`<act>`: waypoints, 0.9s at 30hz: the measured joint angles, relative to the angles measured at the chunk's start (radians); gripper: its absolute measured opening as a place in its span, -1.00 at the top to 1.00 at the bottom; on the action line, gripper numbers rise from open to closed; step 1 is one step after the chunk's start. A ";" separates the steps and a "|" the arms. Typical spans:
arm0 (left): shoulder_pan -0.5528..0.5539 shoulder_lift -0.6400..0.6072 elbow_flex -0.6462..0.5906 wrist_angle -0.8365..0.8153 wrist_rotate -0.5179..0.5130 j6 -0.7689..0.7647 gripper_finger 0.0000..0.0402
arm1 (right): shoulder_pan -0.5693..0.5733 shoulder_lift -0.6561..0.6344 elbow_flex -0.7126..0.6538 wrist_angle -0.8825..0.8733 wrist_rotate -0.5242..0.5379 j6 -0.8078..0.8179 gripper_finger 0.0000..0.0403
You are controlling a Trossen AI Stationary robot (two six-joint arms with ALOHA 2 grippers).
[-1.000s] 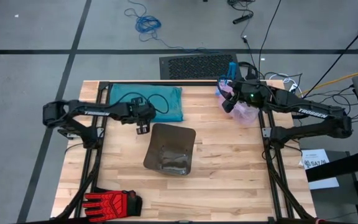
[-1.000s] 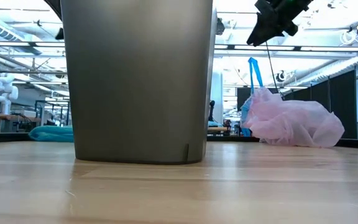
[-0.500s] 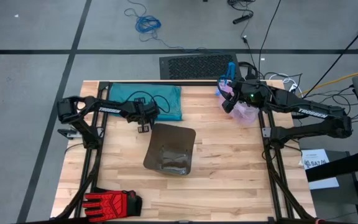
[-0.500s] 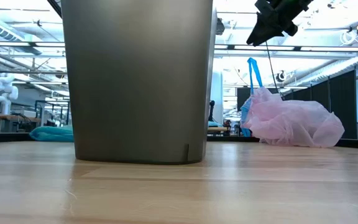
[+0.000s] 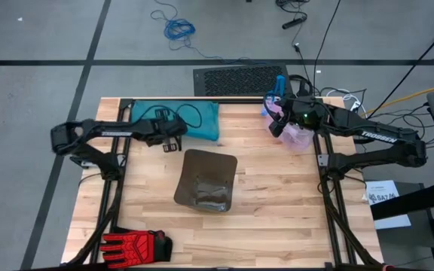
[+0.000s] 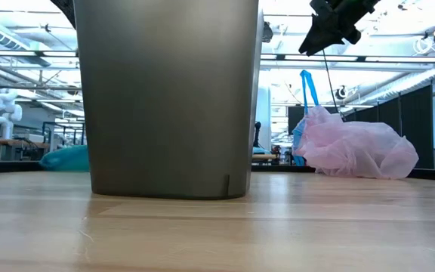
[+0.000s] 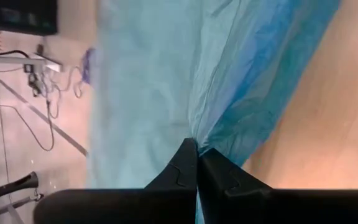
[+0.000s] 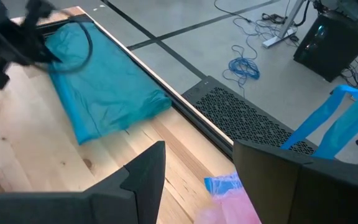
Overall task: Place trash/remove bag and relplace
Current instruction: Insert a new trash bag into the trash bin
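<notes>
The teal-green replacement bag (image 5: 191, 117) lies flat at the table's far left; it also shows in the low view (image 6: 63, 157) and the right wrist view (image 8: 104, 93). My left gripper (image 5: 170, 144) is shut on its near edge. The pale pink bag (image 5: 300, 137) with its blue tie (image 6: 308, 87) rests on the table at the far right. My right gripper (image 5: 278, 123) hangs open above it, well clear in the low view (image 6: 327, 30). The grey bin (image 5: 206, 181) stands upright mid-table with no liner. No paper wads show. My left gripper pinches a raised fold of the teal bag (image 7: 199, 127) between its two fingertips (image 7: 182, 163), at the bag's near edge. The fingers slant down from the table's near-left side. The film is drawn up into a ridge at the tips, and the remainder lies on the table.
A red-and-black glove (image 5: 134, 245) lies at the near left corner. A black cable (image 5: 191, 122) loops over the teal bag. A black grille mat (image 5: 236, 79) lies on the floor past the far edge. Bare wood lies near and right of the bin.
My left gripper has gone a little toward the table's far edge, onto the teal bag's near edge. In the low view the teal bag now bulges higher than before. My right arm and the pink bag have kept still.
</notes>
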 joint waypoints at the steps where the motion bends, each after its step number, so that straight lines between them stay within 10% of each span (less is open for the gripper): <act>1: 0.000 -0.028 0.000 -0.005 -0.002 0.000 0.99 | 0.000 0.000 0.000 0.000 0.000 0.000 0.09; 14: 0.000 -0.355 0.278 -0.229 -0.089 0.000 1.00 | 0.009 0.000 -0.001 0.087 -0.106 -0.045 0.09; 27: -0.049 -0.337 0.793 -0.315 -0.064 0.079 1.00 | 0.132 0.000 -0.001 0.293 -0.132 -0.137 0.09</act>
